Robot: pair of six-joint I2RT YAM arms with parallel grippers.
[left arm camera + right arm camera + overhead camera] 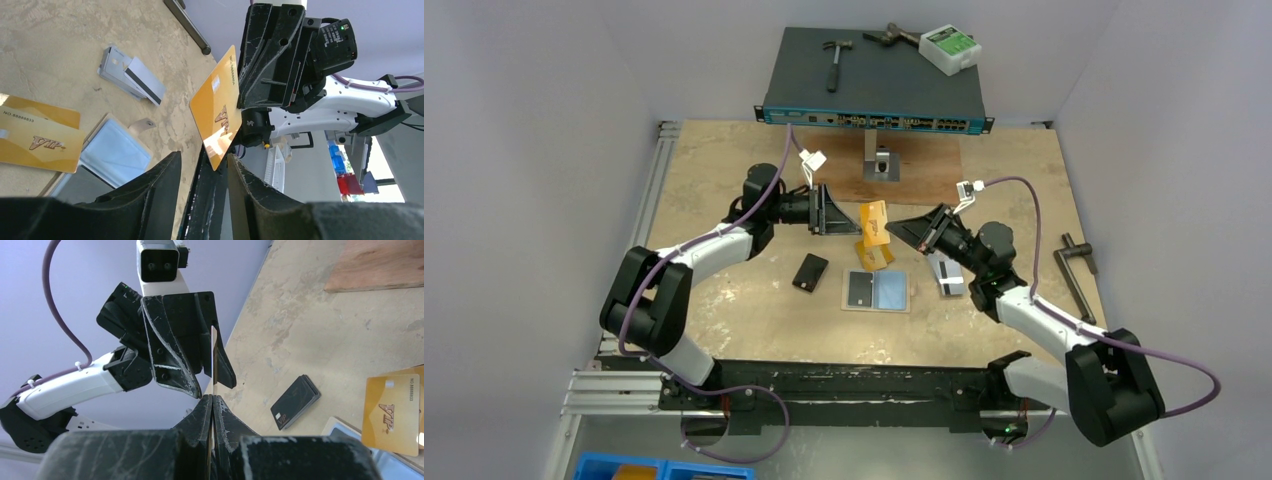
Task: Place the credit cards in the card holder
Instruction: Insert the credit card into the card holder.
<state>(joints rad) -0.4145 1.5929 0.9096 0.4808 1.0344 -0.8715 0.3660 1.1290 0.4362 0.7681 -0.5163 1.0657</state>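
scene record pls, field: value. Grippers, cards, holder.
right gripper: shut on orange card, card held on edge in the air
left gripper: jaws open, one either side of that card
card holder: open flat, pockets up
other orange cards: lying flat, overlapping the holder's edge
black cards: stacked flat, left of the holder, apart from it
silver cards: loose pile right of the holder

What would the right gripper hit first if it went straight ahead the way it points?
Probably the left gripper, facing it around the orange card it holds; depth is unclear.
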